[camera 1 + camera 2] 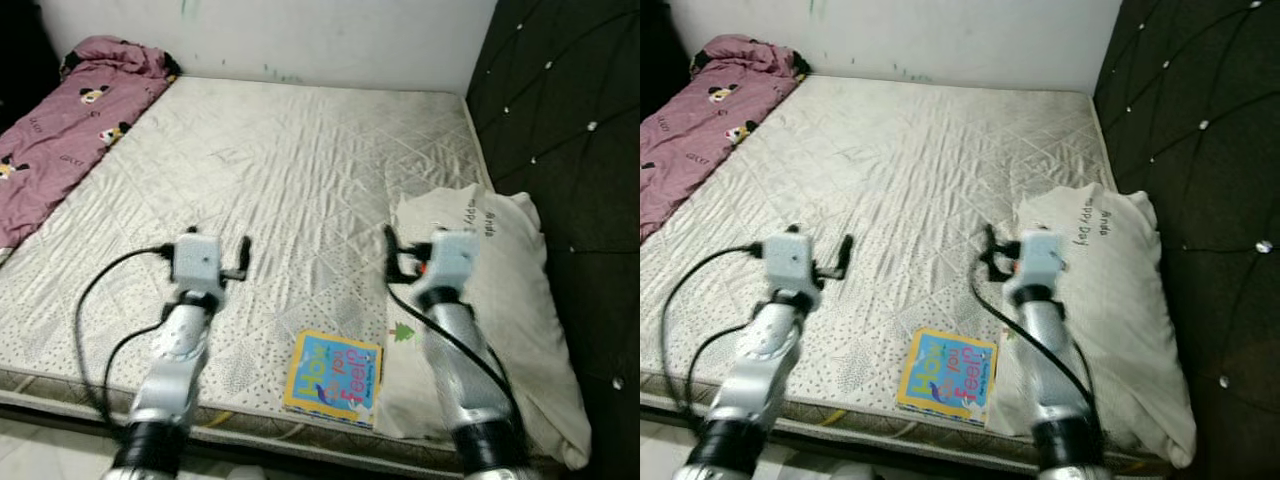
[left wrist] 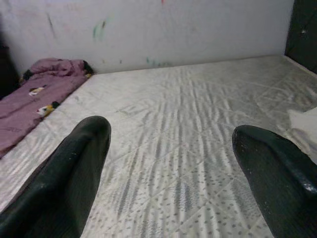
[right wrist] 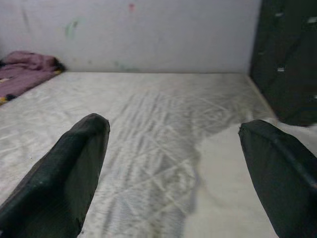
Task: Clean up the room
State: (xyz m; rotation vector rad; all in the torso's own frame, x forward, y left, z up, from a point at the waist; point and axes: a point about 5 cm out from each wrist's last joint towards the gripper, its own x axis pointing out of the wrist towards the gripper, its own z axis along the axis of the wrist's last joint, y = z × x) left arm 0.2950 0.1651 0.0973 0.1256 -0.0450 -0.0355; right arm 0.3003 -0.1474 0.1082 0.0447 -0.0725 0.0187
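Colourful children's book (image 1: 333, 374) untouched at mattress edge (image 1: 250, 420), beside white pillow (image 1: 500, 300); both grippers, left (image 1: 232, 262) and right (image 1: 400, 255), spread, empty. Tidying unstarted.

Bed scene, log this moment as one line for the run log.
left gripper open, over mattress | right gripper open, at pillow edge | book near front edge | pink blanket far left

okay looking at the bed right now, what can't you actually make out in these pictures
- Book title: in the head views, lettering too small and blurred to read fully.
- Pillow print: partly covered by the right pincer and its arm.
- Pink blanket: cut off by the left edge.
- Mattress front edge: partly hidden behind both arms; the left pincer hovers above it.
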